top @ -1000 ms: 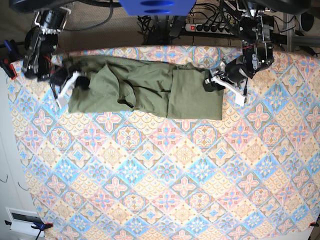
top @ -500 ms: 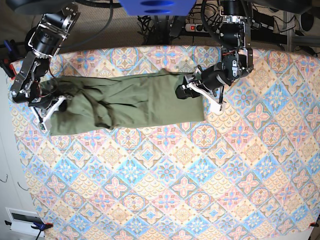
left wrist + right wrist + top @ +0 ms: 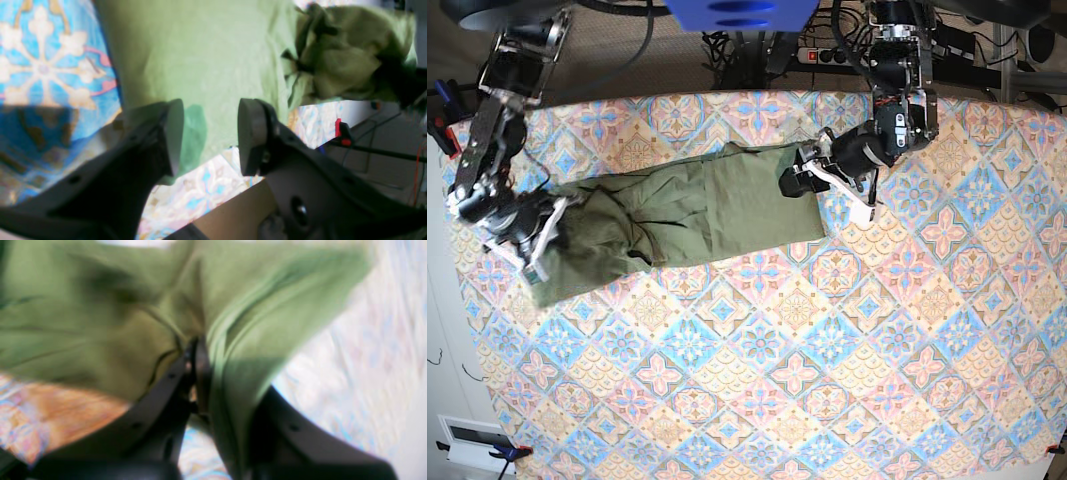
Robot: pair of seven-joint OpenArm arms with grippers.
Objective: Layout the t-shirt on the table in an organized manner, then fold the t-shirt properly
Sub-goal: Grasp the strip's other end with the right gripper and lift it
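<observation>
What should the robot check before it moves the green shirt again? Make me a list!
1. Right gripper shut on the t-shirt: ok, cloth is pinched between its jaws.
2. Left gripper holding cloth: not ok, its jaws stand open with nothing between them, over the shirt's edge.
3. Shirt lying flat: not ok, the end near the right gripper is bunched and creased.
4. Shirt fully on the table: not ok, the end in the right gripper is lifted off the patterned cloth.
5. Sleeves and neck spread out: cannot tell, the folds hide them.
</observation>
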